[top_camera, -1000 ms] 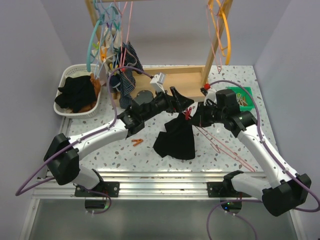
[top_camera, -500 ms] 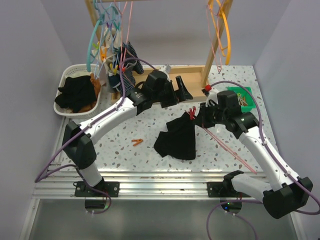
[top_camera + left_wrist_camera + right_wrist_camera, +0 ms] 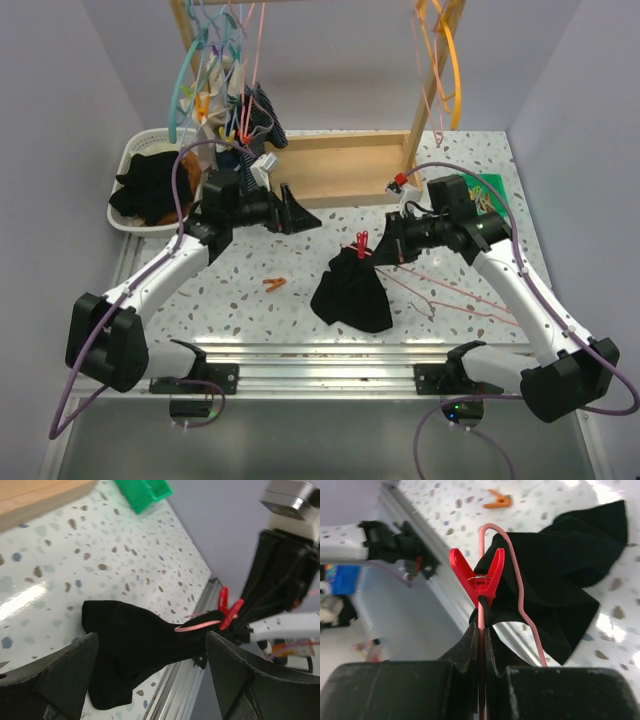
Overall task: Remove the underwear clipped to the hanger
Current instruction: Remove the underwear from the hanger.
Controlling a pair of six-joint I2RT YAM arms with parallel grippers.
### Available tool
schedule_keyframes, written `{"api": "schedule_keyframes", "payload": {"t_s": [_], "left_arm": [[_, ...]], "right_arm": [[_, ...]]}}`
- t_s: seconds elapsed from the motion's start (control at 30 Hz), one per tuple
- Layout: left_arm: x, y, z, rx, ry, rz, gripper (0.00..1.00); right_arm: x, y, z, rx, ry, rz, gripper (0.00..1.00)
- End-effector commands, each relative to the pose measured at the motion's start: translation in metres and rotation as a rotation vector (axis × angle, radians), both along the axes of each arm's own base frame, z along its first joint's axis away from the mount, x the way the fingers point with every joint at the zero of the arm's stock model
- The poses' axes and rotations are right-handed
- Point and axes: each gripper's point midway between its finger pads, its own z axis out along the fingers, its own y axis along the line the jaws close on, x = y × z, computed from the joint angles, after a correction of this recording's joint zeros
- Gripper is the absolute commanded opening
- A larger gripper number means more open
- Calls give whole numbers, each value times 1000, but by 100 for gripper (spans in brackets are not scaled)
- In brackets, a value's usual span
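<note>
Underwear [image 3: 352,295] clipped to hanger [image 3: 480,542]; right fingers [image 3: 465,652] pinch hanger; left fingers [image 3: 55,680] spread wide, empty.

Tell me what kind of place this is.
Likely a robot lab cell staged for laundry: a speckled table boxed in by plain walls, a wooden rack hung with hangers, a white basket of clothes.

The right gripper [image 3: 481,635] covered the wire of the pink hanger [image 3: 481,537] where its fingers pressed together. The fingers [image 3: 55,680] of the left gripper [image 3: 150,637] were blurred and cut off at the picture's edge. The uprights of the wooden rack [image 3: 345,165] ran past the far edge. The black heap [image 3: 150,190] in the basket [image 3: 135,148] could not be counted.
</note>
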Motion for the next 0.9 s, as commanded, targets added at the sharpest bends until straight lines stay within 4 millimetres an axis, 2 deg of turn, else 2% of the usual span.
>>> {"api": "schedule_keyframes", "payload": {"t_s": [0.0,0.17,0.27,0.37,0.53,0.63,0.73,0.87], "left_arm": [[-59,-8,57,-212,-284,-369,90],[-122,2,81,-368,-294,-624,96],[-136,5,89,-387,-279,-697,99],[-147,1,98,-384,-283,-768,100],[-149,-8,97,-371,-246,-822,100],[-146,-15,89,-367,-193,-822,99],[-136,-20,88,-362,-205,-801,97],[-113,-32,76,-329,-178,-732,96]], "right_arm": [[-31,20,38,192,77,144,0],[-61,37,57,339,135,323,0],[-71,43,58,354,162,373,0],[-72,44,57,355,175,381,0],[-76,49,59,360,189,420,0],[-78,53,62,359,192,444,0],[-84,55,64,336,188,475,0],[-89,55,65,318,185,487,0]]}}
